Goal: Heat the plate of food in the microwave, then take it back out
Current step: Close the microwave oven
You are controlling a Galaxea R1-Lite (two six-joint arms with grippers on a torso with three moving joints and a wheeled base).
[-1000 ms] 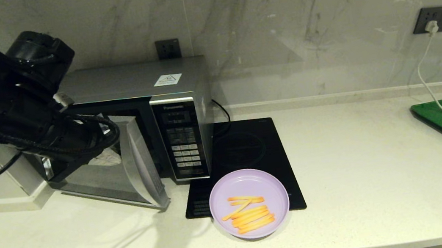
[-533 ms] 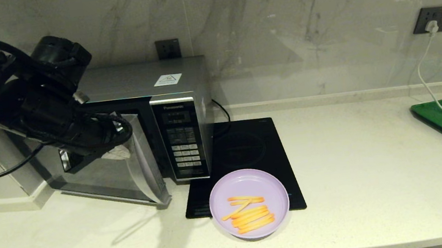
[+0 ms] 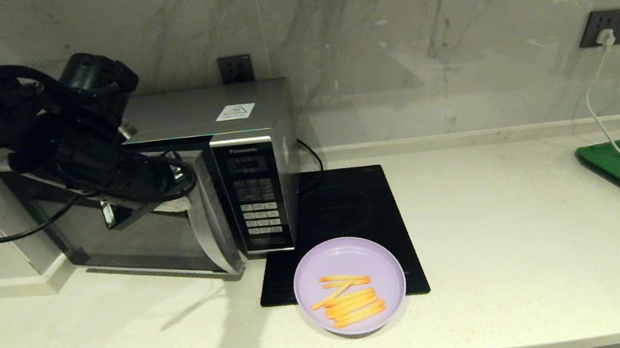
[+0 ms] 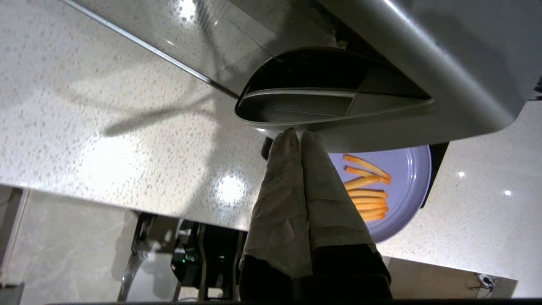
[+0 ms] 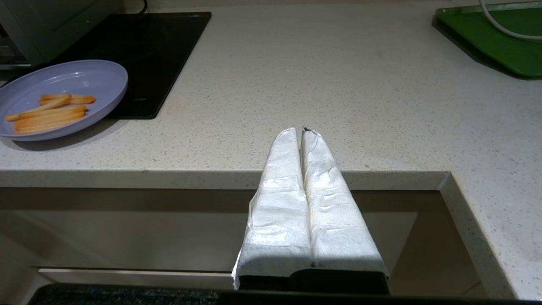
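Swinging nearly shut now, the microwave (image 3: 207, 169) door means you're wrapping up: left tool (image 4: 300, 136), fingers together and empty, is pushing its handle; plate of food (image 3: 350, 285) is sitting out front.

The left tool (image 4: 298, 137) has its two cloth-wrapped fingers (image 4: 283, 186) pressed together, their tips touching the underside of the microwave door handle (image 4: 330, 99), a curved silver recess on the microwave (image 4: 423, 55) door. Beyond the fingers, the lilac plate of food (image 4: 402, 178) rests on the black hob, its orange fry-like sticks (image 4: 366, 186) partly hidden behind the right finger. The hob's edge (image 4: 436, 163) shows beside the plate.
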